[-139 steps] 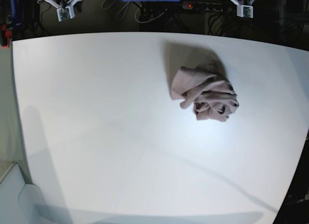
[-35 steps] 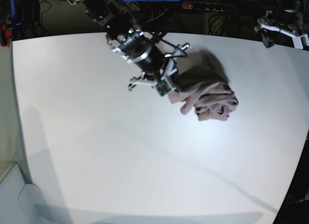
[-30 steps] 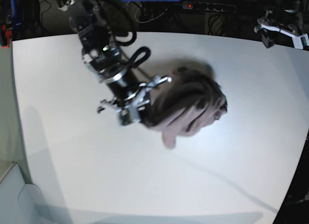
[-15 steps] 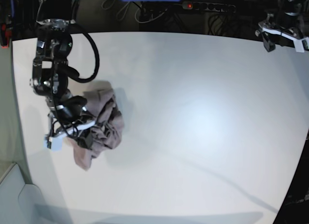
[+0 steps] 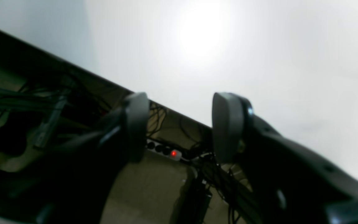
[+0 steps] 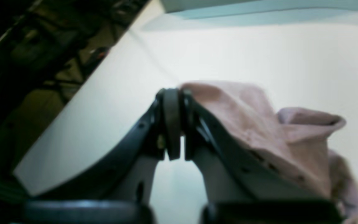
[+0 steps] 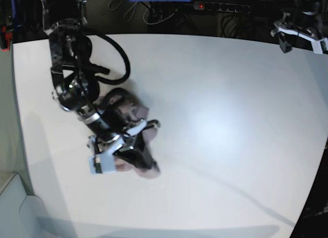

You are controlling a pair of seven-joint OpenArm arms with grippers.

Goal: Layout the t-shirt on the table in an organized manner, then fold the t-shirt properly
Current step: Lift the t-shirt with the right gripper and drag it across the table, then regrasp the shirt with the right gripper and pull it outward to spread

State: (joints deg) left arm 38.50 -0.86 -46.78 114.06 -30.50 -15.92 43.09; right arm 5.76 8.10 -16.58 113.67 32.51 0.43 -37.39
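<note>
Between the right fingers [image 6: 172, 124], bunched t-shirt [image 6: 253, 124].

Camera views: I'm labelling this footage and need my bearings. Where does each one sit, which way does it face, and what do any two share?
Base: high over the table, looking down; the right arm holds the t-shirt at left, and the left hand waits at the far right edge.
Left wrist: behind the left hand, fingers apart, facing the table's edge and the cables beyond.
Right wrist: behind the right hand, shut on the t-shirt, facing across the table.
Shared: base and right wrist both show the gripped t-shirt.
</note>
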